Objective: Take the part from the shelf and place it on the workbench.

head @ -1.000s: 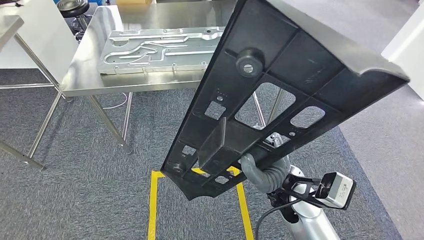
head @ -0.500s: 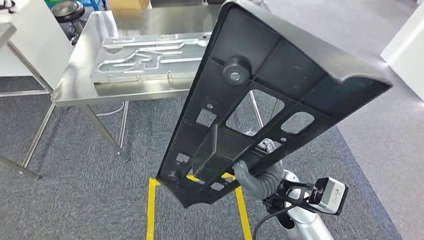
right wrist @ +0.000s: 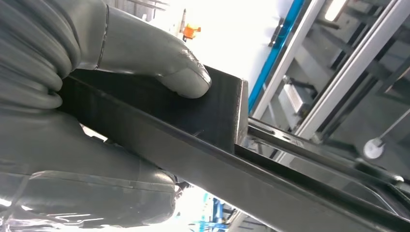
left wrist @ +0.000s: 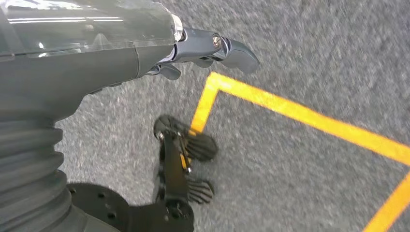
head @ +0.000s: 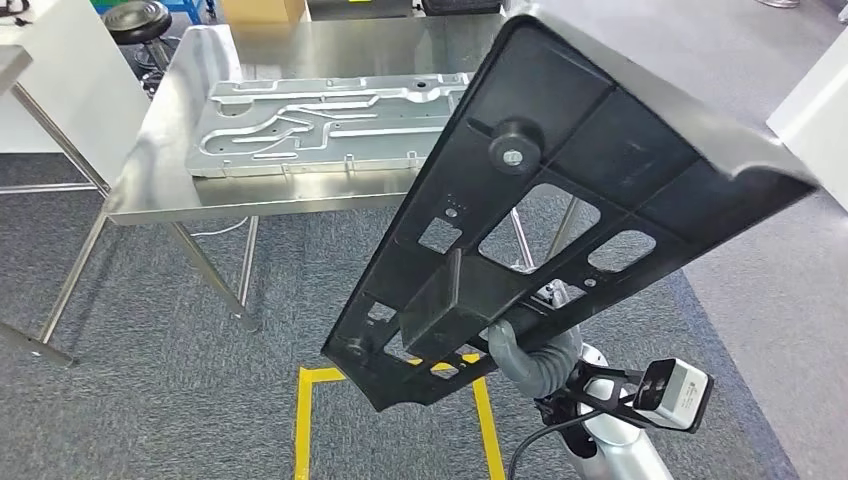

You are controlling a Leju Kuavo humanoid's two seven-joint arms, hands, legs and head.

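A large black plastic part (head: pixel 560 200) with ribs and cut-outs hangs tilted in the air in front of me. My right hand (head: pixel 530 355) grips it at its lower edge from underneath. In the right wrist view the grey thumb (right wrist: pixel 159 63) presses on a flat rib of the part (right wrist: pixel 203 150). The steel workbench (head: pixel 150 185) stands ahead to the left, partly hidden behind the part. My left hand (left wrist: pixel 203 48) hangs over the carpet, fingers apart, holding nothing.
A pressed silver metal panel (head: pixel 320 125) lies on the workbench. Yellow tape (head: pixel 305 420) marks a square on the grey carpet below me. A black stool (head: pixel 138 20) and a white table (head: pixel 60 70) stand at the far left; a white unit (head: pixel 815 100) at the right.
The whole picture swings a little as the camera moves. The part stays in my right hand, swaying left and then back right.
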